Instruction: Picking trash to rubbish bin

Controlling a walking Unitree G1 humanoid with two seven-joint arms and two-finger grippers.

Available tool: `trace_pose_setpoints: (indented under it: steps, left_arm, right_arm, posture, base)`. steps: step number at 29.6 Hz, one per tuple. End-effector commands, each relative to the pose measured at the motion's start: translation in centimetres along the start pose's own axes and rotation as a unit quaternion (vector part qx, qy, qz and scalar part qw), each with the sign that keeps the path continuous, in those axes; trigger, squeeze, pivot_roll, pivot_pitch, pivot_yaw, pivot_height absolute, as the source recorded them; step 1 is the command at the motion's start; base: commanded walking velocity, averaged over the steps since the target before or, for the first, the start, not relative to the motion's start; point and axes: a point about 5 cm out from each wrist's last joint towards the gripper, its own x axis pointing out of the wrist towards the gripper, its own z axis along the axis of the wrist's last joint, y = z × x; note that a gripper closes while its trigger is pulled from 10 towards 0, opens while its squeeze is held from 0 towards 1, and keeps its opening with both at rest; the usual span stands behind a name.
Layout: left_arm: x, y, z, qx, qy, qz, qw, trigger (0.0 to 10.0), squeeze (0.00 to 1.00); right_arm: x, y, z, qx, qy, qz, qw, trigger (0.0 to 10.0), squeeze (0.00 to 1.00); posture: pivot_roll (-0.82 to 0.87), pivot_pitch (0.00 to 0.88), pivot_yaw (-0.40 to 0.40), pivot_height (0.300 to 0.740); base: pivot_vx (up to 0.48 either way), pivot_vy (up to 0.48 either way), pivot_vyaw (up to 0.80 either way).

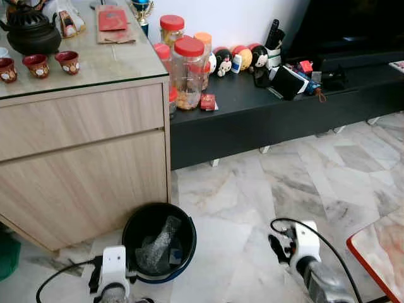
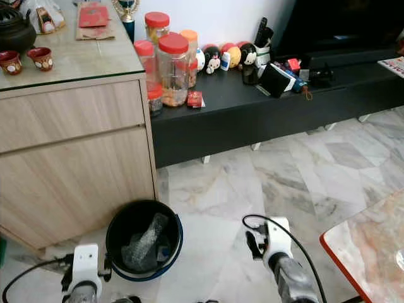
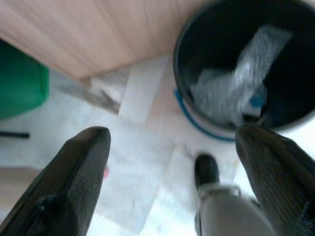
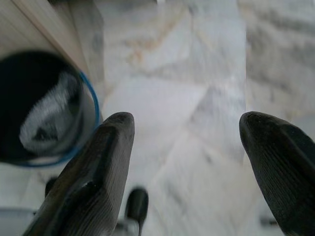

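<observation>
Both grippers, left gripper (image 3: 172,162) and right gripper (image 4: 184,162), are held spread and empty; crumpled plastic wrap (image 1: 156,245), judged light and soft, pinchable anywhere, is seen inside the black bin (image 1: 131,222).

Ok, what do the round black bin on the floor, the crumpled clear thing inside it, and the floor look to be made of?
The round black bin looks like smooth plastic, with a blue rim band. The crumpled clear piece inside seems to be thin plastic film, possibly bubble wrap, going by its translucent, dimpled look. The floor looks like polished marble or marble-look tile: grey veining, visible joints, a soft sheen.
</observation>
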Motion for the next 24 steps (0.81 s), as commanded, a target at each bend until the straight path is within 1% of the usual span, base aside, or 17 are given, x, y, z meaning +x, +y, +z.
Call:
trace_pose_setpoints:
  steps: [1,3,4,5,7,9,13,18,24]
  left_arm:
    - [-0.5,0.0,-1.5,0.002,0.032,-0.002,0.999,10.0,0.00]
    - [-0.7,0.3,-2.2,-0.006,0.046,0.005,0.999,10.0,0.00]
    - [-0.7,0.3,-2.2,-0.006,0.046,0.005,0.999,10.0,0.00]
    - [-0.9,0.4,-2.6,-0.007,0.054,0.004,0.999,10.0,0.00]
    - [-1.0,0.4,-2.8,-0.005,0.058,0.001,0.998,10.0,0.00]
    - [-1.2,0.2,-3.5,-0.004,0.077,-0.013,0.997,10.0,0.00]
    - [-1.5,0.1,-4.1,0.010,0.093,-0.027,0.995,10.0,0.00]
    - [-1.4,0.2,-4.1,0.012,0.096,-0.028,0.995,10.0,0.00]
    - [-1.1,0.2,-3.6,0.012,0.091,-0.036,0.995,10.0,0.00]
  right_arm:
    - [-0.4,-0.4,-1.1,0.006,0.020,-0.012,1.000,10.0,0.00]
    - [-0.7,-0.3,-2.1,0.016,0.031,-0.017,0.999,10.0,0.00]
    - [-0.7,-0.3,-2.1,0.016,0.031,-0.017,0.999,10.0,0.00]
    - [-0.9,-0.5,-2.6,0.021,0.038,-0.026,0.999,10.0,0.00]
    - [-1.0,-0.6,-2.8,0.027,0.042,-0.033,0.998,10.0,0.00]
    - [-1.1,-0.8,-3.1,0.037,0.050,-0.044,0.997,10.0,0.00]
    - [-1.1,-0.7,-3.3,0.049,0.054,-0.050,0.996,10.0,0.00]
    - [-1.0,-0.3,-3.3,0.057,0.052,-0.050,0.996,10.0,0.00]
    - [-0.9,-0.1,-3.5,0.062,0.054,-0.051,0.995,10.0,0.00]
  posture:
    - [-0.01,0.060,-0.093,0.740]
    - [0.00,0.052,-0.087,0.740]
    - [0.00,0.052,-0.087,0.740]
    - [0.00,0.050,-0.084,0.740]
    - [0.01,0.046,-0.081,0.740]
    - [0.01,0.028,-0.075,0.740]
    - [0.01,0.009,-0.066,0.740]
    - [0.01,0.000,-0.054,0.740]
    - [0.01,0.000,-0.054,0.740]
  base:
    - [0.000,0.000,0.00]
    - [0.000,0.000,0.00]
    - [0.000,0.000,0.00]
    - [0.000,0.000,0.00]
    - [0.000,0.000,0.00]
    - [0.000,0.000,0.00]
    - [0.000,0.000,0.00]
    - [0.000,0.000,0.00]
    - [0.000,0.000,0.00]
